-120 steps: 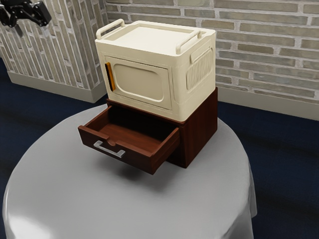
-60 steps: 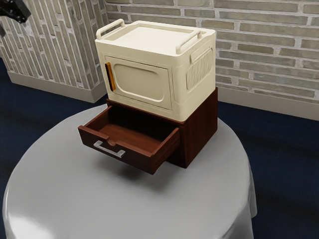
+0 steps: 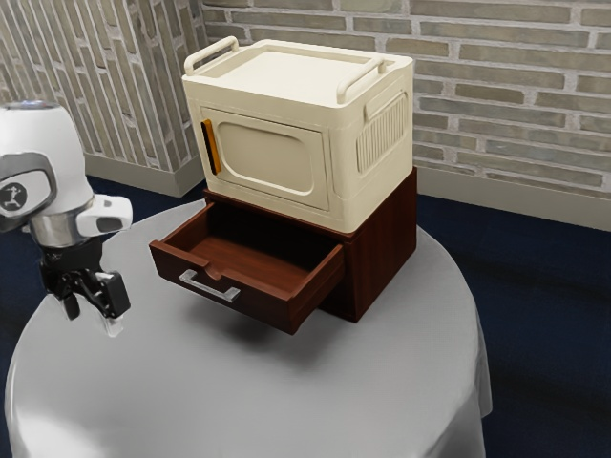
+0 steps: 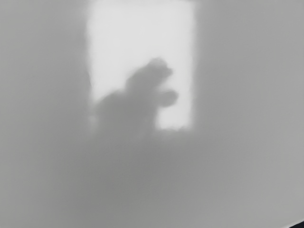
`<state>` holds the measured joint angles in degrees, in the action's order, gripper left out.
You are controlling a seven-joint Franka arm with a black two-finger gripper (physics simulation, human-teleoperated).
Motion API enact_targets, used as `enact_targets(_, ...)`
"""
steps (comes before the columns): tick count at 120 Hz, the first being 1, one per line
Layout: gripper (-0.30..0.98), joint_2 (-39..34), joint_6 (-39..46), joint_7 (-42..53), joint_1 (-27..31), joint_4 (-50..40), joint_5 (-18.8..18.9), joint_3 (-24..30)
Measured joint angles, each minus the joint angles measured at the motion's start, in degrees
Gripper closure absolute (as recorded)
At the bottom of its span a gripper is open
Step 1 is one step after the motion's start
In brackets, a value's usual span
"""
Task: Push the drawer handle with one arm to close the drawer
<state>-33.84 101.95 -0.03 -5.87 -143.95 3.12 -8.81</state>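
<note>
With its fingers spread and nothing between them, the gripper (image 3: 93, 322) has dropped from the exterior view's upper left corner to its middle left, over the round table (image 3: 200, 401), seemingly nearer pushing height but still apart from the handle. The silver bar handle (image 3: 208, 286), left of centre, fronts the unmoved, pulled-out wooden drawer (image 3: 263, 307); above, the cream cabinet (image 3: 267, 157) is what the hand should avoid.

Rounded white arm (image 3: 59, 138), grey cap (image 3: 36, 188), pale logo (image 3: 13, 197), metallic collar (image 3: 57, 230).
</note>
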Motion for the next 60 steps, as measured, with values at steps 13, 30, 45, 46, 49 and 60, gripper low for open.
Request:
enact_targets(13,0.02,3.29,7.7,-0.43,-1.81,-1.78,-0.1,0.02)
enact_targets(30,0.05,6.02,14.81,-0.92,-2.64,-2.2,-0.26,0.02)
enact_targets(45,0.23,7.77,18.63,-1.39,-2.93,-2.44,-0.36,0.02)
enact_targets(46,0.26,7.84,18.83,-1.43,-2.94,-2.48,-0.36,0.02)
enact_targets(49,0.32,8.05,19.37,-1.56,-2.96,-2.59,-0.37,0.02)
enact_targets(60,0.51,9.29,21.24,-1.99,-3.11,-2.68,-0.37,-0.02)
